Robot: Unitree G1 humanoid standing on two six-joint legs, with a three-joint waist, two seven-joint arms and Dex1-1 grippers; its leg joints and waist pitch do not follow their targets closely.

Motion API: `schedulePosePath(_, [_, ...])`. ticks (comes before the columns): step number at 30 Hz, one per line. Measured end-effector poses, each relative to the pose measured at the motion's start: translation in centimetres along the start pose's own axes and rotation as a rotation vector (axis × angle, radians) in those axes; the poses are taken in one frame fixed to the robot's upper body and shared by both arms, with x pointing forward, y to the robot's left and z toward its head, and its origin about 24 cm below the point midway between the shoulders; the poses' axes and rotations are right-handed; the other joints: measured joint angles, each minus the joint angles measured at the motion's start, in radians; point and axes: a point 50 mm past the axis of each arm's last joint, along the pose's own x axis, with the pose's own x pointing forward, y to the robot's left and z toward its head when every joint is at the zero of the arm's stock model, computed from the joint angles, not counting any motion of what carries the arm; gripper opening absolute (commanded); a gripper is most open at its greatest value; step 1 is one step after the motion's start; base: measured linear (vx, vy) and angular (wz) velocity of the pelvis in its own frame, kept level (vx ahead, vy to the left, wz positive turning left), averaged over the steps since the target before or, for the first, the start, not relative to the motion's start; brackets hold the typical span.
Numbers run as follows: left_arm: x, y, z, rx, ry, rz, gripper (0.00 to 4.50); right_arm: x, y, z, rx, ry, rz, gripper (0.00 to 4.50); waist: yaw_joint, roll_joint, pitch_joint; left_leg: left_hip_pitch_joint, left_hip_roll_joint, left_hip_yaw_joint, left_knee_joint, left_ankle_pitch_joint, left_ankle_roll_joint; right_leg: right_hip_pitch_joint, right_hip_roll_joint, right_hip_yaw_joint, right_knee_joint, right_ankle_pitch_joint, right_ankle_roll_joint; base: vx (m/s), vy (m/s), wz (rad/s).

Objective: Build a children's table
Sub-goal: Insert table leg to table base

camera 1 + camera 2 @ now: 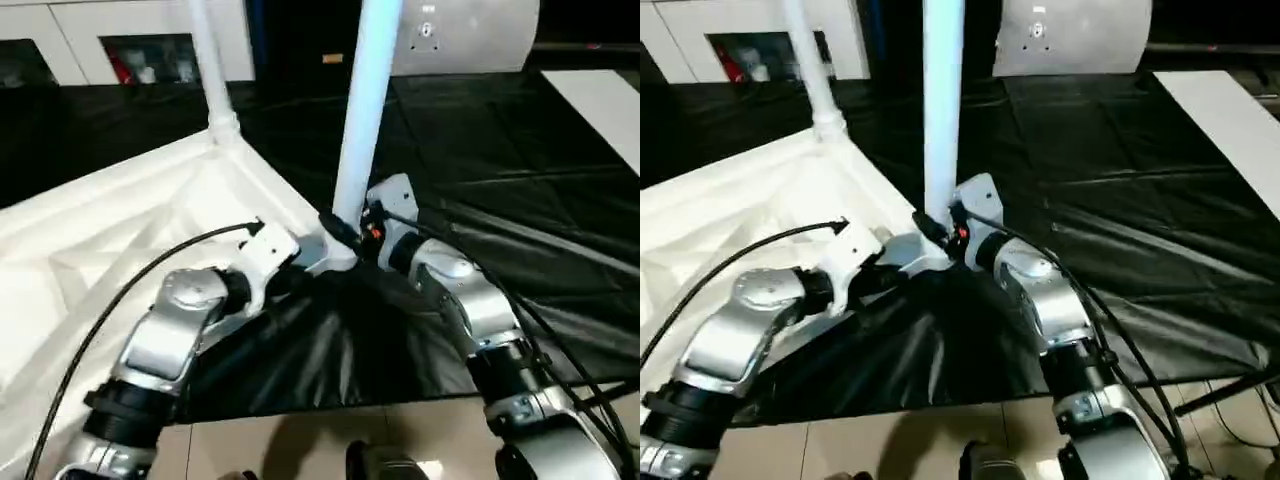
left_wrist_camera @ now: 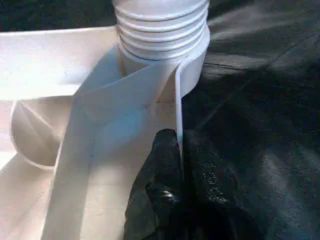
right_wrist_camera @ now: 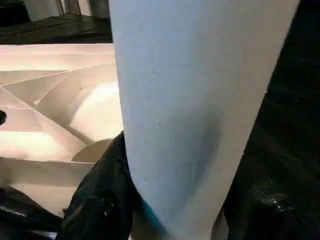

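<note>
Both silver forearms reaching forward and inward, meeting at the near corner of the top [image 1: 130,215], which lies underside up on black sheeting [image 1: 500,180].

Left arm bent in from the left, wrist angled toward the corner. Left gripper [image 2: 181,150] pinched shut on the thin upright rim of the top, one black finger [image 2: 160,165] inside the wall and the other outside, just beside the corner socket. Seen from the left wrist, the ribbed, threaded end of the near leg [image 1: 362,110] seated in that socket, right above the clamped rim.

Right arm coming in from the right, elbow low, wrist turned toward the leg's base. Right gripper [image 3: 175,200] closed around the near leg low down, about half spread, a black finger [image 3: 100,195] on either side of the white shaft. Leg standing upright from the corner, rising out of the top of the head views.

A second leg [image 1: 210,70] standing upright in the far corner socket, collar at its foot. X-ribs visible across the underside in the right wrist view.

Black cables trailing along both forearms. Pale floor tiles at the near edge below the sheeting. White cabinets [image 1: 60,40] at the back left, a grey panel [image 1: 460,35] at the back, a white board [image 1: 605,100] at the right.

No readable writing or brand marks anywhere.
</note>
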Motion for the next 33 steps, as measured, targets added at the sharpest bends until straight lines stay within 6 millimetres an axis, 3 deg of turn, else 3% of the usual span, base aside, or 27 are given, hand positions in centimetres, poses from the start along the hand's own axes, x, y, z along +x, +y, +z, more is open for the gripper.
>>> schedulePosePath(8, [-0.1,0.2,0.3,0.032,0.054,0.054,0.0,0.5,0.0,-0.1,0.004,-0.015,-0.016,1.91,-0.002,-0.002,-0.001,0.0,0.001,0.0,0.0,0.001,0.002,0.0,0.0,-0.001,0.0,0.003,-0.002,0.0,0.0,0.0])
schedulePosePath(9, [0.0,0.2,0.3,0.022,0.055,0.06,0.0,0.5,0.0,-0.1,0.008,-0.017,-0.019,2.47,-0.001,-0.002,-0.001,0.0,0.001,0.0,0.001,0.001,0.002,0.0,0.0,-0.002,0.0,0.004,-0.002,0.0,0.0,0.0])
schedulePosePath(12, [0.2,0.1,0.4,0.008,0.05,0.063,0.0,0.6,-0.1,-0.7,0.034,-0.006,-0.031,2.47,0.002,-0.001,-0.001,-0.001,0.001,0.0,0.002,0.001,0.002,0.0,0.0,-0.001,0.0,0.004,-0.002,0.0,0.0,0.0])
schedulePosePath(13, [0.2,0.1,0.4,0.008,0.05,0.064,0.0,0.6,-0.1,-0.7,0.035,-0.006,-0.031,2.74,0.002,-0.001,-0.001,-0.001,0.001,0.0,0.002,0.001,0.002,0.0,0.0,-0.001,0.0,0.004,-0.002,0.0,0.0,0.0])
schedulePosePath(20, [0.6,0.2,0.4,0.023,0.023,0.03,0.0,0.1,-0.5,-1.7,0.042,0.001,-0.037,3.34,0.017,0.002,-0.002,-0.002,0.001,0.0,0.003,0.003,0.004,0.001,0.0,-0.001,0.0,0.006,-0.003,0.0,0.0,0.0])
schedulePosePath(27, [0.7,0.7,0.4,0.088,-0.002,-0.045,0.0,-3.3,-0.9,-4.4,0.047,0.016,-0.011,3.85,0.039,0.003,-0.001,-0.004,0.003,0.0,0.003,0.004,0.007,-0.001,0.001,-0.005,0.001,0.006,-0.003,0.0,0.0,0.0])
schedulePosePath(29, [0.4,1.2,0.3,0.116,0.001,-0.06,0.0,-4.4,-0.7,-6.1,0.064,0.079,0.008,4.09,0.041,0.004,0.0,-0.005,0.005,0.0,0.004,0.004,0.007,-0.002,0.001,-0.006,0.002,0.006,-0.003,0.0,0.0,0.0])
schedulePosePath(33, [-0.1,1.9,0.0,0.169,0.003,-0.12,0.0,-6.3,-0.8,-6.4,0.058,0.075,0.057,4.29,0.053,0.01,0.002,-0.008,0.005,-0.001,0.007,0.004,0.008,-0.004,0.002,-0.007,0.005,0.006,-0.003,0.0,0.0,0.0])
